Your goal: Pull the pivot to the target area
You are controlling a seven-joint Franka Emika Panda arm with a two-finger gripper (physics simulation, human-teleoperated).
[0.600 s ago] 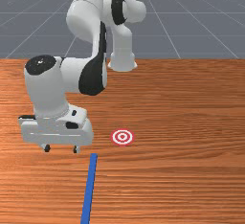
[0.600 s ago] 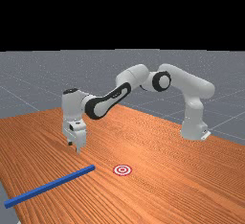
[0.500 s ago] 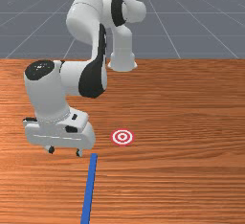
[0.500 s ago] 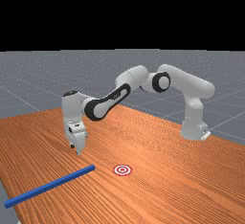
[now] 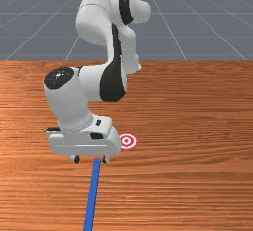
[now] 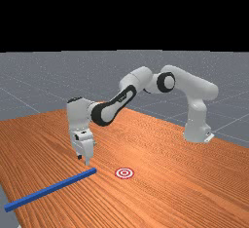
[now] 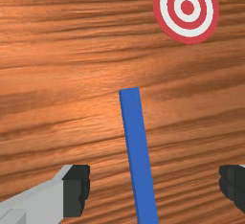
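Observation:
In the front view my gripper [image 5: 90,159] is open above the near end of the blue bar [image 5: 92,195], one finger to each side of it. The far view has the gripper [image 6: 83,160] raised over the table, close to the end of the bar [image 6: 51,189] that faces the target. Between the wide-apart fingers of the gripper [image 7: 154,187] in the wrist view runs the bar [image 7: 139,156], touched by neither. The red and white target [image 5: 127,141] lies flat beyond the bar's end, partly behind my hand in the front view.
The wooden table [image 5: 197,185] stretches around the bar and target. In the far view, the bar's other end lies near the table's left edge, and the arm's base [image 6: 197,129] stands at the back right.
My hand has moved toward the front view's right and somewhat lower, from beside the bar to over its end. It has turned slightly. The bar and target have stayed put.

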